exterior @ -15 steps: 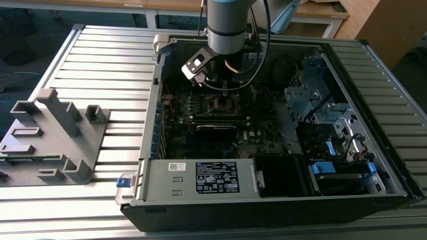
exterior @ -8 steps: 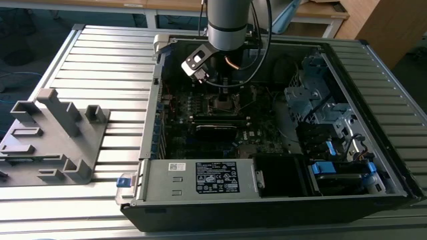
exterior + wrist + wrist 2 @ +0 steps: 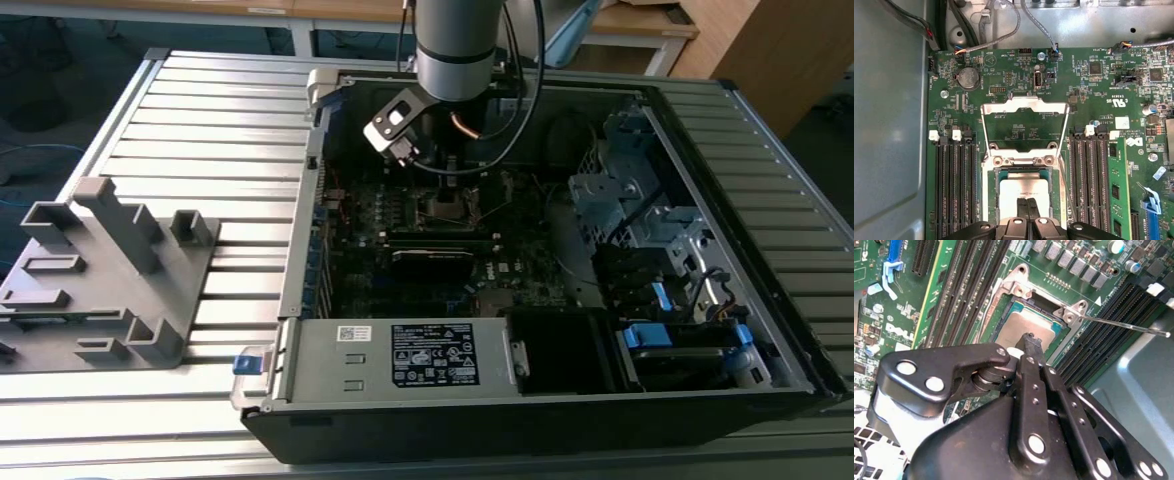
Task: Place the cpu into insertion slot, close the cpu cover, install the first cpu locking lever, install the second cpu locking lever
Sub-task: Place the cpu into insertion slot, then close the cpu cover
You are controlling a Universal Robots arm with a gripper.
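Observation:
The cpu [image 3: 1021, 192] lies flat in the insertion slot [image 3: 991, 200], its silver top [image 3: 1024, 325] showing in both wrist views. The cpu cover [image 3: 1024, 102], a silver frame with an open window, is swung back off the slot on its hinge. My gripper [image 3: 1028, 209] hangs directly over the cpu with its two dark fingers pressed together and nothing between them; the fingertip [image 3: 1030, 341] sits at the near edge of the chip. In the exterior view the gripper [image 3: 447, 170] is inside the computer case, just above the slot [image 3: 447, 207]. A thin locking lever [image 3: 1126, 324] sticks out sideways from the slot's corner.
Long black memory slots [image 3: 956, 190] flank the socket on both sides [image 3: 1089, 185]. Cables [image 3: 1004, 30] run along the case wall. The open case [image 3: 747, 230] stands on a slatted metal table [image 3: 200, 130], with a grey fixture [image 3: 107, 270] at the exterior view's left.

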